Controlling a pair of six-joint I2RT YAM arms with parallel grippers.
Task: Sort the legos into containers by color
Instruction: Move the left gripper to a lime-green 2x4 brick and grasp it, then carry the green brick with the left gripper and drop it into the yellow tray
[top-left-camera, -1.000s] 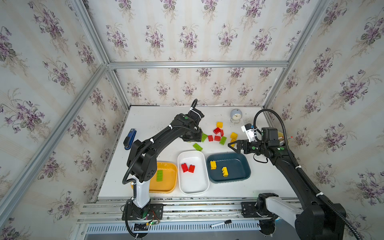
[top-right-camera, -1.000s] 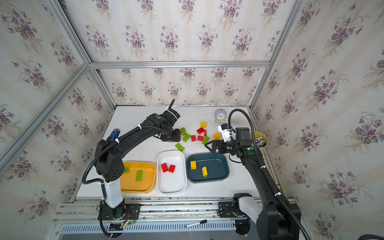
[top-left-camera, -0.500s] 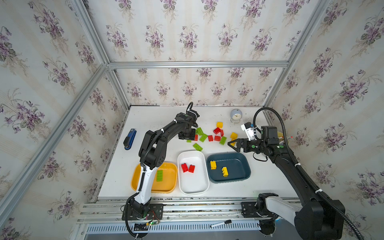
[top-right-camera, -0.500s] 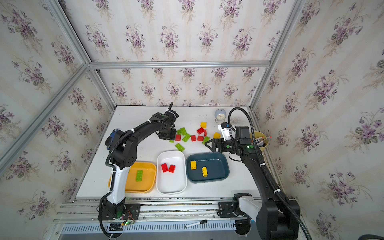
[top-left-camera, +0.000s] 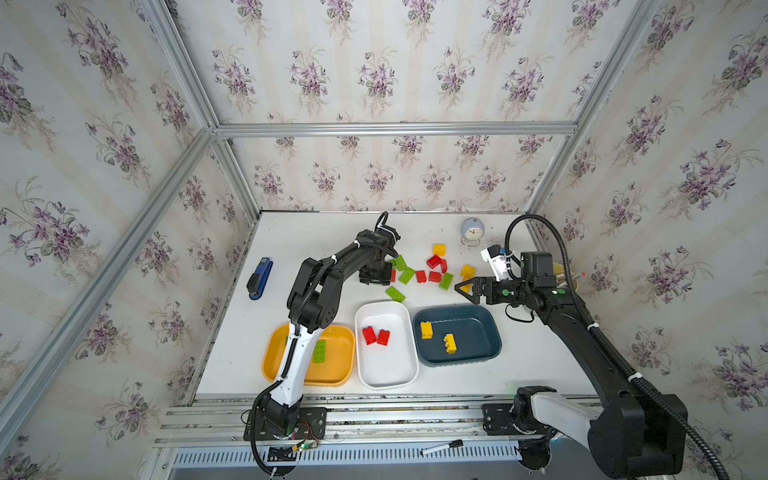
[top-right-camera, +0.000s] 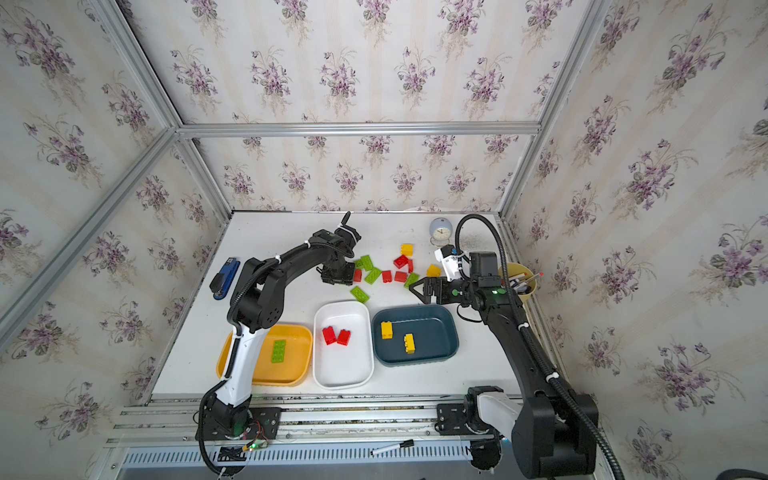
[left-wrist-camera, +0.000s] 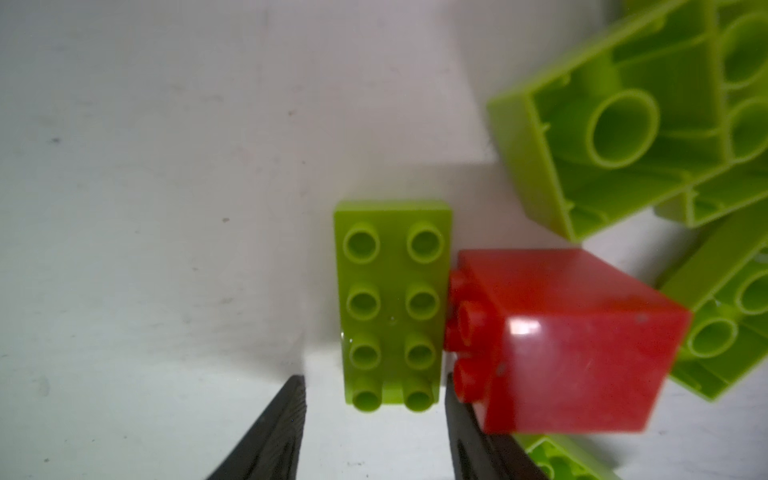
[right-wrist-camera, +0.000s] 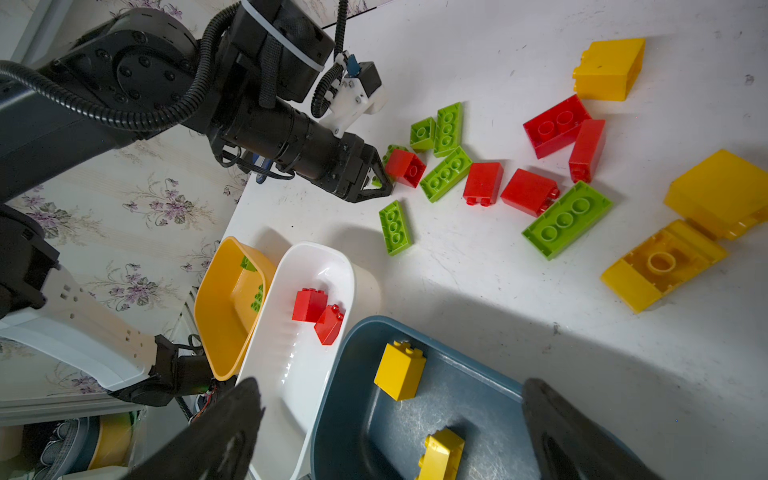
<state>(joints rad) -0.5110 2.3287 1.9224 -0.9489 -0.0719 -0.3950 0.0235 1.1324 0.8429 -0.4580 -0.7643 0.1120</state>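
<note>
— Where's the left hand (left-wrist-camera: 372, 379) just now?

— Down low on the counter (top-left-camera: 316, 249), at the edge of the loose bricks (top-left-camera: 419, 275). Its fingers (left-wrist-camera: 278, 432) are apart, one on each side of the near end of a long green brick (left-wrist-camera: 392, 299). That brick lies flat, studs up, reaching straight out ahead of the hand.

— Gripping it?

— No. There's a gap between one finger and the brick. The other finger's tip sits right where a red brick (left-wrist-camera: 573, 340) lies on its side, studs turned toward the green one and just about touching it.

— And past the red one?

— Upturned green bricks (left-wrist-camera: 615, 124), hollow sides showing, off to that same side of the hand.

— The right hand (right-wrist-camera: 390, 388)?

— Up off the counter, fingers spread wide, gripping nothing. The dark blue tray (top-left-camera: 478, 332) lies just below its fingers, with two yellow bricks (top-left-camera: 426, 330) inside. Some loose yellow bricks (right-wrist-camera: 665, 266) lie on the counter out ahead of it, to one side.

— The other trays?

— Going on from the right hand past the blue one, there's the white tray (top-left-camera: 390, 365) with two red bricks (top-left-camera: 376, 336). Beyond that, the orange tray (top-left-camera: 340, 345) holds two green bricks (top-left-camera: 319, 351), right beside the left arm's white forearm.
</note>
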